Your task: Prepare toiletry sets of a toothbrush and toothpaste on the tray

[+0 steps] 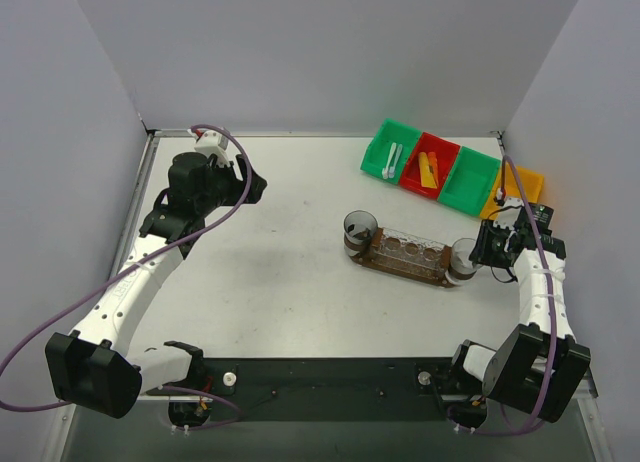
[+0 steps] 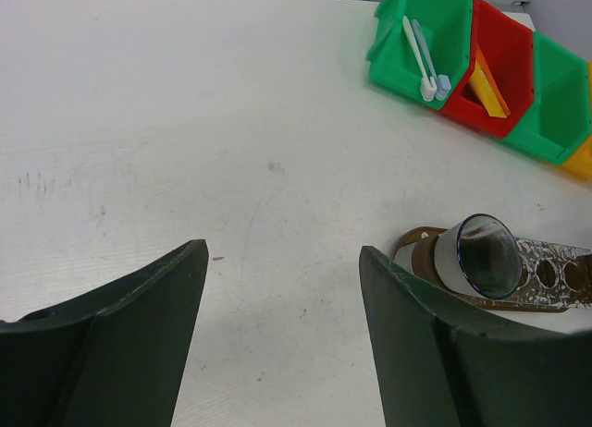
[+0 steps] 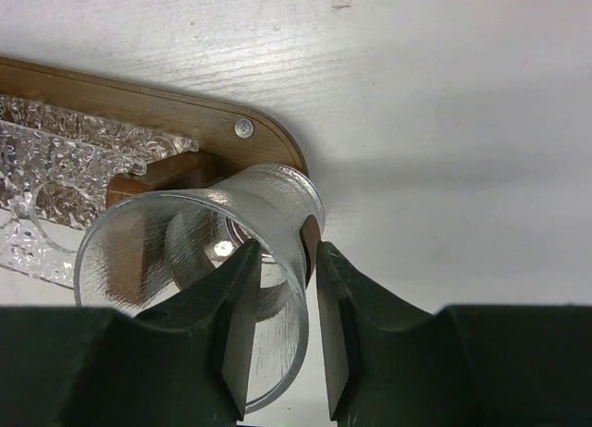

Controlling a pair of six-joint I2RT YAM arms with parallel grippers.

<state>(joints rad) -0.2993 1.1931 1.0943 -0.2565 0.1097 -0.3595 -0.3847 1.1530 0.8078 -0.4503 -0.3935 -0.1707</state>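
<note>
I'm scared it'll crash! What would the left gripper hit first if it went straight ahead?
Probably only the bare table: nothing stands between the left gripper's open fingers. The cup and bins sit off to one side. Depth is unclear.

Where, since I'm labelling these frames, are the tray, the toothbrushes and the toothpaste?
tray (image 3: 166, 113): right wrist view, bare wood near its rounded end.
toothbrushes (image 2: 416, 53): left wrist view, the white one's handle.
toothpaste (image 2: 490, 80): left wrist view, middle of a tube.

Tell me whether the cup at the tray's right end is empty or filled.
Empty: through the clear cup its bare bottom shows; only one right gripper finger reaches inside.
</note>
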